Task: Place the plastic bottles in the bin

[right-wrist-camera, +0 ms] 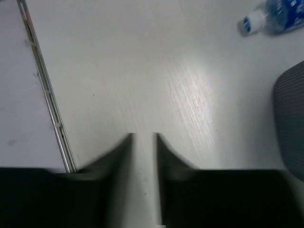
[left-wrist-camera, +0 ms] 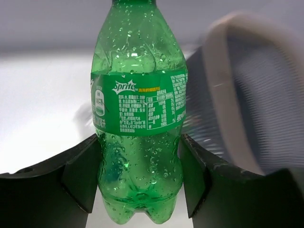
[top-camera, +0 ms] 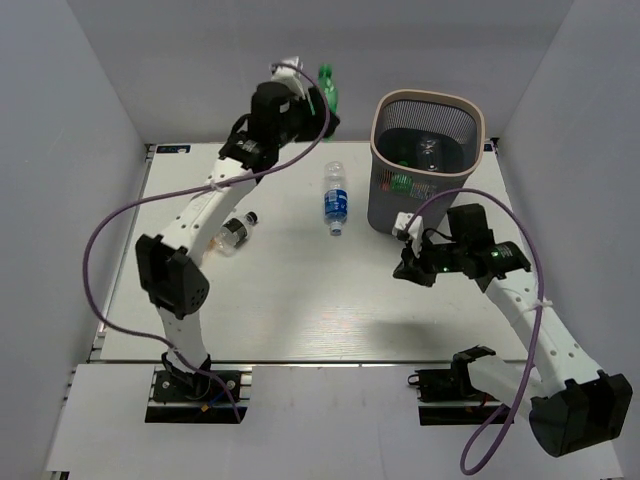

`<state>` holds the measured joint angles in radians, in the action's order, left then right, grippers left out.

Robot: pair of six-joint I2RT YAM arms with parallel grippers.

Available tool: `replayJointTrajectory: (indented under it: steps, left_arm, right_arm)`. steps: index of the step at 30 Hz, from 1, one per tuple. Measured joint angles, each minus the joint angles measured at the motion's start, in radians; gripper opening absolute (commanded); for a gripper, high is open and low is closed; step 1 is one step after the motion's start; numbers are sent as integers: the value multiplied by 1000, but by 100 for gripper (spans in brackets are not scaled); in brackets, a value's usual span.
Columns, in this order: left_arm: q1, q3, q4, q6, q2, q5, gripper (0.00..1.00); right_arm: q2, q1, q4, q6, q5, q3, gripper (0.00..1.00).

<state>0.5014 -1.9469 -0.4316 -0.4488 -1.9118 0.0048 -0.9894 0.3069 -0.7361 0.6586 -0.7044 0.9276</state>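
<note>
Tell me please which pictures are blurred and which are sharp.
Left wrist: green bottle sharp, bin behind it smeared. Right wrist: soft all over, jaws and blue-labelled bottle fuzzy. Top external: sharp, with soft arm shadows on the table.

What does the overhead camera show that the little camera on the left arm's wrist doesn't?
Only the top external view shows both arms, the right gripper empty above the table, a blue-labelled bottle lying beside the bin, a clear dark-capped bottle near the left arm, and bottles already inside the bin.

Only the left wrist view shows the Sprite label, the droplets inside the bottle and the fingers pressed against its lower part.

Both show the green Sprite bottle held in the left gripper, and the mesh bin next to it.
</note>
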Motion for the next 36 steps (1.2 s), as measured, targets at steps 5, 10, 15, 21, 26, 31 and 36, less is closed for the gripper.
replayJointTrajectory:
  steps: [5,10,15,21,26,31,36]
  left_arm:
    - [23,-71,346,-58,74,235,21]
    - [62,-261,536,-161,-77,411,26]
    - [111,-411,588,-234,-308,494,64]
    - [144,-404,589,-260,-417,489,100]
    - [148,-438,593,-268,-397,466,100]
    - [146,-426,604,-269,-335,438,100]
    - [135,-169,435,-154,-50,291,100]
  right_arm:
    - [-21,24,-21,43,69,-93,0]
    - [-20,34,-17,48,118,-144,0]
    - [-18,35,6,47,142,-146,0]
    - [-14,35,39,17,163,-149,90]
    - [-16,38,82,-3,161,-153,90]
    - [-92,51,111,-44,127,-148,27]
    - [-219,82,182,-174,151,-80,0]
